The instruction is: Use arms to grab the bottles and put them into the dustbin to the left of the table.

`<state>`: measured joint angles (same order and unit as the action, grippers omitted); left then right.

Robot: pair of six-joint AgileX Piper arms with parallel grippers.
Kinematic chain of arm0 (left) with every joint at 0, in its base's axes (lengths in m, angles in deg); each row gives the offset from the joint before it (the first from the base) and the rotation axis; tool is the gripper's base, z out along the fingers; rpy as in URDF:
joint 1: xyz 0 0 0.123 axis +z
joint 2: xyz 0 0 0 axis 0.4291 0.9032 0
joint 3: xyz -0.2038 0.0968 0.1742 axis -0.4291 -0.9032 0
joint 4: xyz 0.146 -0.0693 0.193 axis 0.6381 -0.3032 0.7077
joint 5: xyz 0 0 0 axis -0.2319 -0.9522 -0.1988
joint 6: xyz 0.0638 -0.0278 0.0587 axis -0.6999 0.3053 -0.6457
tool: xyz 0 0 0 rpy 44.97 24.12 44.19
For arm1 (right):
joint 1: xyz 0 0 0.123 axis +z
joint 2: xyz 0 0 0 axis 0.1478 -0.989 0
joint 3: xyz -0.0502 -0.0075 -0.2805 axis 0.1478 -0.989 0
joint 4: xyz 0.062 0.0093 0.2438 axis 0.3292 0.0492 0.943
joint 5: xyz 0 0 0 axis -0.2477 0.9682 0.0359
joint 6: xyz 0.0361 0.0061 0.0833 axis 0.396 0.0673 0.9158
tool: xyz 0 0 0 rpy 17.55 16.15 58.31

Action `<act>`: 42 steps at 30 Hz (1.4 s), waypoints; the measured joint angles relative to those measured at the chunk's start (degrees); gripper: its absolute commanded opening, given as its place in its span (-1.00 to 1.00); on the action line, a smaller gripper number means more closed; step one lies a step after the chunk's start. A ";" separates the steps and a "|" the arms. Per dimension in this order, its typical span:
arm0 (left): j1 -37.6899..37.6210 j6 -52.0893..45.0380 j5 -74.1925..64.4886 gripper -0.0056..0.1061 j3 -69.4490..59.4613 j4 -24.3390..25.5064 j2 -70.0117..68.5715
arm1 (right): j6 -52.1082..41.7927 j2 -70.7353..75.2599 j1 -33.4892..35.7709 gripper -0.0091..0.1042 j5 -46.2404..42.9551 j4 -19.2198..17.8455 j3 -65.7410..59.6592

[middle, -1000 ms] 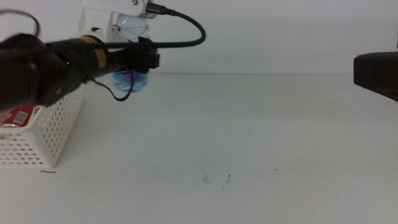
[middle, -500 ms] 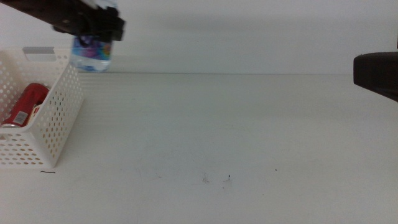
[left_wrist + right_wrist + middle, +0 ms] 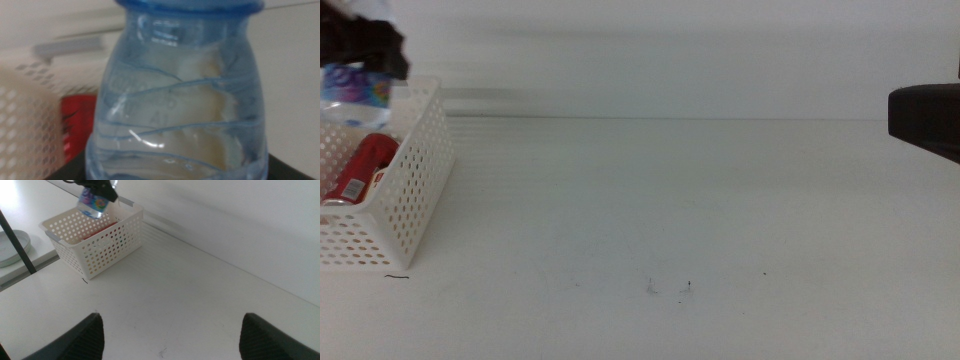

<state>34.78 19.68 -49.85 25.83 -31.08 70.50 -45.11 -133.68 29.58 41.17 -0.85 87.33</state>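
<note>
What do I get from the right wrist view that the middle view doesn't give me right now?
Only the right wrist view shows the whole basket from above, a grey plate and dark pole beside the table, and the right claw with jaws wide open over bare tabletop. Only the middle view shows the red can clearly, lying in the basket, and dark specks on the table. Both show the left claw holding the water bottle above the basket.
</note>
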 measured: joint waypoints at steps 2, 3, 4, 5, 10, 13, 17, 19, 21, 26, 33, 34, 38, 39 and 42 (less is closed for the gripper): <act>2.61 -0.76 -0.88 -0.17 0.04 -0.13 0.10 | 0.00 0.00 0.00 0.72 0.00 0.00 0.00; 3.84 -0.91 -1.18 -0.17 0.04 -0.13 0.22 | 0.00 0.00 0.00 0.72 0.00 0.00 0.00; 4.92 -1.04 -1.42 -0.17 0.13 -0.27 0.32 | 0.00 0.00 0.00 0.72 0.00 0.00 0.00; 5.85 -1.15 -1.57 -0.17 0.13 -0.27 0.70 | 0.00 0.00 0.00 0.72 0.00 0.00 0.00; 7.73 -2.42 -1.57 -0.17 0.13 -0.14 4.27 | 0.00 0.00 0.00 0.72 0.00 0.00 0.00; 7.73 -2.67 -1.57 -0.17 0.13 -0.29 7.48 | 0.00 0.00 0.00 0.72 0.00 0.00 0.00; 7.73 -3.77 -0.87 -0.17 0.13 -0.55 11.26 | 0.00 0.00 0.00 0.72 0.00 0.00 0.00; 7.73 -3.95 -0.62 -0.17 0.13 -0.55 12.68 | 0.00 0.00 0.00 0.72 0.00 0.00 0.00; 7.73 -4.06 -0.17 -0.16 0.13 -0.55 13.73 | 0.00 0.00 0.00 0.72 0.00 0.00 0.00; 7.73 -4.11 0.43 -0.07 0.13 -1.13 15.39 | 0.15 0.00 0.00 0.72 0.00 0.00 0.00; 7.73 -4.11 1.54 0.72 0.13 -1.13 15.48 | 0.27 0.00 0.00 0.72 0.00 0.00 0.00; 7.73 -4.11 1.98 0.78 0.26 -1.23 15.48 | 0.27 0.00 0.00 0.72 0.00 0.00 0.00; 7.73 -4.55 4.15 0.78 0.60 -1.99 14.94 | 0.37 0.00 0.00 0.72 0.00 0.00 0.00; 7.73 -4.55 3.88 0.78 0.60 -2.16 14.54 | 0.37 0.00 0.00 0.72 0.10 0.00 0.00; 6.78 -4.28 3.19 0.78 0.60 -2.04 12.66 | 0.37 0.00 0.00 0.72 0.10 0.00 0.00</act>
<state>41.56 15.41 -46.66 26.43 -33.12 83.16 -44.73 -133.68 29.58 41.26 -0.85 87.33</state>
